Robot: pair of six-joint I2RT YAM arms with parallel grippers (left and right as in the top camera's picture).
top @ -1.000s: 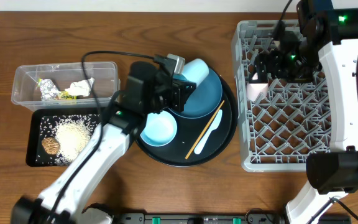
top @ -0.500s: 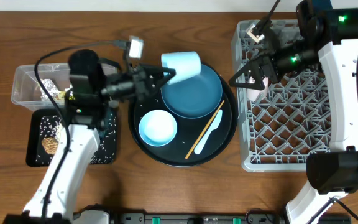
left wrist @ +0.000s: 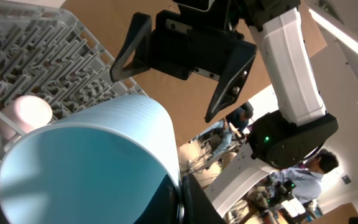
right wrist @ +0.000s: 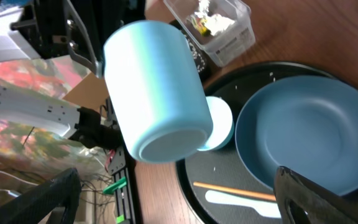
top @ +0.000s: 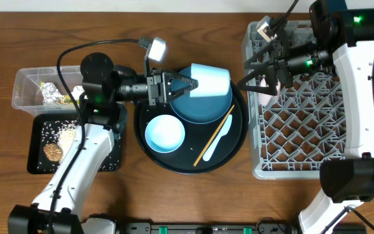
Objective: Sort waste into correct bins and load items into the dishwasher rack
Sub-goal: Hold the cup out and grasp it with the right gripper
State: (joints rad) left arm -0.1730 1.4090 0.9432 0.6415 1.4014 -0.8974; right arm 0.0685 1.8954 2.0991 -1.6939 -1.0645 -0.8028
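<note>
2 grippers face off at upper centre: our left gripper point(top: 188, 85) clamps the light blue cup point(top: 211, 80) sideways over the dark blue dish point(top: 203, 107); our right gripper point(top: 255, 75) gapes wide, empty, just right of it.

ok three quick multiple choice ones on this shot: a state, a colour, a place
1. The jaws of the right gripper are: A open, empty; B shut tight; C out of view.
2. The cylindrical cup in the left gripper is: A pink; B light blue; C white.
3. The wooden chopstick lies: A in the left gripper; B in the right gripper; C on the round black tray beside the white plastic spoon.
1 A: jaws spread wide, nothing between. 2 B: pale blue in all views. 3 C: overhead shows it there.
</note>
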